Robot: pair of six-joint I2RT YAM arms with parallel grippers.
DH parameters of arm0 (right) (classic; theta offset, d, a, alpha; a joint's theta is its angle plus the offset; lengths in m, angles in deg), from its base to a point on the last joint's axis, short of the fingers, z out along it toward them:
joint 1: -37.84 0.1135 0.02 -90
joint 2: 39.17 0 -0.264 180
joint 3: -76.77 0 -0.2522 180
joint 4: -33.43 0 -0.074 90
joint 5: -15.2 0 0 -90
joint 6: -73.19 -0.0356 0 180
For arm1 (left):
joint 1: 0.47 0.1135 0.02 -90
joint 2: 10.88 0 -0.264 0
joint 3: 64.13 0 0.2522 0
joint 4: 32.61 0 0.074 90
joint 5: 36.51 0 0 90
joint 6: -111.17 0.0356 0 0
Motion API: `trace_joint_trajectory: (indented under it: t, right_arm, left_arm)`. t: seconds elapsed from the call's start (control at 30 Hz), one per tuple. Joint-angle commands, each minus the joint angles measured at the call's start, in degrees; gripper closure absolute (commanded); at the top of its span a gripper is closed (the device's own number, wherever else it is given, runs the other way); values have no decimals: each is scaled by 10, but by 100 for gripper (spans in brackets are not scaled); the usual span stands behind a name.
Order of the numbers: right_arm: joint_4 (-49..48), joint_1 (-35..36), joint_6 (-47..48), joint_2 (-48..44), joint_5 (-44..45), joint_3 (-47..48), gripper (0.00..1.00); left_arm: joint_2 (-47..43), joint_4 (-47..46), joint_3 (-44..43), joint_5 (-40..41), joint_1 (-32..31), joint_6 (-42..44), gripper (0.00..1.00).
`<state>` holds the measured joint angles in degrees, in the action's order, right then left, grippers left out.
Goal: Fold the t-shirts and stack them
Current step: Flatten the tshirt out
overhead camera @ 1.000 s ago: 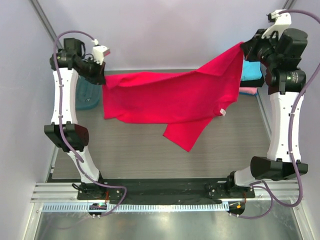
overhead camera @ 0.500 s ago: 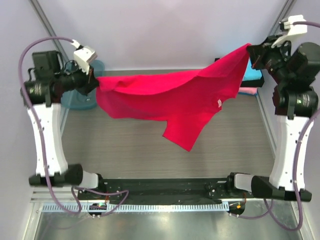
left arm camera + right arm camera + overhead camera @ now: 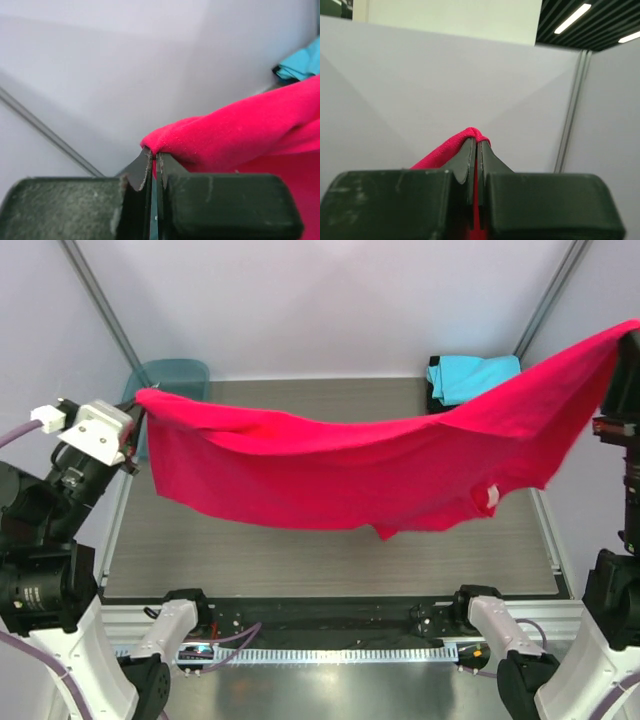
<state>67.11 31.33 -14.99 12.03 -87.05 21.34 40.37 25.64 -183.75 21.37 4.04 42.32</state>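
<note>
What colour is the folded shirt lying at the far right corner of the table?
Cyan. The folded shirt shows best in the top external view.

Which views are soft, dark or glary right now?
Top external: even, diffuse light, the bright red cloth t-shirt sharp, no glare on it. Left wrist: left gripper dark and soft close to the lens, red cloth in focus at the pinch, folded cyan t-shirt blurred behind. Right wrist: right gripper dark, ceiling light strips blown out at top right.
</note>
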Motion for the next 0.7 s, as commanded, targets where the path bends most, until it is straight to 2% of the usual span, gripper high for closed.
trace_joint_trajectory:
  t: [0.0, 0.13, 0.3, 0.37, 0.4, 0.53, 0.67]
  right_arm:
    - [-82, -1, 23, 22, 55, 32, 99]
    - [-108, 0, 59, 47, 53, 36, 99]
    - [-112, 0, 69, 108, 37, 11, 99]
    - [-113, 0, 68, 134, 27, -35, 99]
    - [-118, 0, 68, 141, 6, -55, 99]
    - [-151, 4, 62, 185, -67, -192, 99]
    - [-154, 39, 82, 256, -82, -252, 99]
  left_arm:
    - [12, -61, -49, 97, 1, -35, 100]
    - [27, -60, -53, 115, 1, -19, 100]
    - [65, -24, 29, 106, 1, -16, 100]
    - [76, -15, 73, 84, 1, -14, 100]
    - [79, -14, 122, 74, 1, -11, 100]
    - [111, -20, 209, 33, 1, -9, 100]
    - [187, -26, 262, -9, -4, -12, 100]
